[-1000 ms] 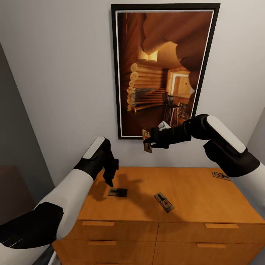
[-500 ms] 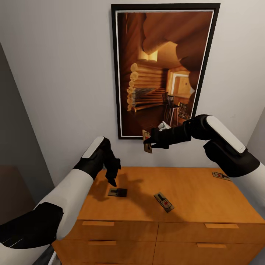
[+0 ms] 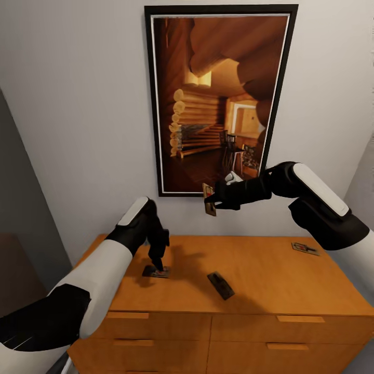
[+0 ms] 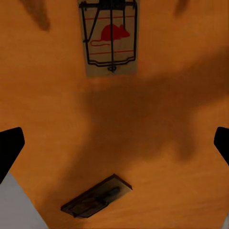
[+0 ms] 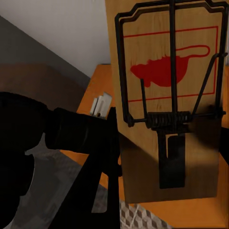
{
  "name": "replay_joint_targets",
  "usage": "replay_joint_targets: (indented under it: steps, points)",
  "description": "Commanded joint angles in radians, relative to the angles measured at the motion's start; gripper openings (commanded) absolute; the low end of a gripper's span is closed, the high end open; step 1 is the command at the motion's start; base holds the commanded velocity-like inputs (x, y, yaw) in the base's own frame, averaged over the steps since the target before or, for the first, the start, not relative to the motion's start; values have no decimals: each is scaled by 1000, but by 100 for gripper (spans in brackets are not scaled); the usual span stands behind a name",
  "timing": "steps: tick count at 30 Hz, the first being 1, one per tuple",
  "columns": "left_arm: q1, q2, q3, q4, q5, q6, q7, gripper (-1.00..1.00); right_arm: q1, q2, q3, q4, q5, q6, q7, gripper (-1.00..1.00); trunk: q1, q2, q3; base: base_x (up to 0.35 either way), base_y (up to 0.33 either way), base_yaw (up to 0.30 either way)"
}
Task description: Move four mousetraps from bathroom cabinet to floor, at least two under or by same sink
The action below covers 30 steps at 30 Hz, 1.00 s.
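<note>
The orange-brown cabinet [image 3: 270, 270] carries three mousetraps on its top. One mousetrap [image 3: 156, 271] lies at the left, right under my left gripper [image 3: 159, 264], whose fingers point straight down at it. The left wrist view has the fingertips [image 4: 9, 149] wide apart, with a red-printed mousetrap [image 4: 110, 38] and a darker, tilted one [image 4: 95, 198] lying on the wood. A second mousetrap [image 3: 221, 285] sits mid-top and a third [image 3: 305, 249] at the far right. My right gripper [image 3: 210, 200] is shut on a fourth mousetrap [image 5: 167, 95], held upright in the air before the wall.
A large framed picture [image 3: 221, 98] of a log interior hangs on the grey wall behind the cabinet. Drawer fronts with bar handles [image 3: 124, 315] face me below the top. A dark grey panel [image 3: 21, 197] stands at the left.
The head camera has shifted, sliding the whole scene left. My left gripper has come down and slightly right, close onto the left mousetrap. The right gripper still holds its trap in place.
</note>
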<state>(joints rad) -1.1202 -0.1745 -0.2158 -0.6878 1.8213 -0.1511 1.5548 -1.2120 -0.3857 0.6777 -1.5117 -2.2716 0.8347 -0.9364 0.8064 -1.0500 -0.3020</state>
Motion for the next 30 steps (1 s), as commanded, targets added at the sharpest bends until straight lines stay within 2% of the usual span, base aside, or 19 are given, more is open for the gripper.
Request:
replay_joint_targets:
  steps: [1,11,13,19,21,26,30]
  points:
    - [-1,0,-4,3,3,-11,1,100,-1,-1,1,-1,-9,-2,-10,-100,0,-1,-1,0,-56,0]
    - [-1,0,-26,38,-2,-11,1,100,-1,-2,2,-1,-10,-2,-10,-100,0,-1,-1,0,-16,0]
    - [-1,0,-43,39,-6,-11,1,100,-1,-2,3,-1,-10,-2,-10,-100,0,-1,-1,0,-1,0]
    - [-1,0,-139,42,-12,-5,1,100,-1,-2,2,-2,-9,1,-10,-100,0,-1,-1,0,0,0]
    - [-1,3,-155,40,-12,0,1,100,-1,-1,2,-1,-9,2,-9,-100,0,-1,-1,0,0,0]
    - [-1,23,-170,36,-13,18,1,100,-1,-1,2,1,-10,3,-9,-100,0,-1,-1,0,0,0]
    - [-1,26,-173,34,-15,28,1,100,-1,-2,2,3,-9,4,-9,-100,15,-29,-14,0,0,0]
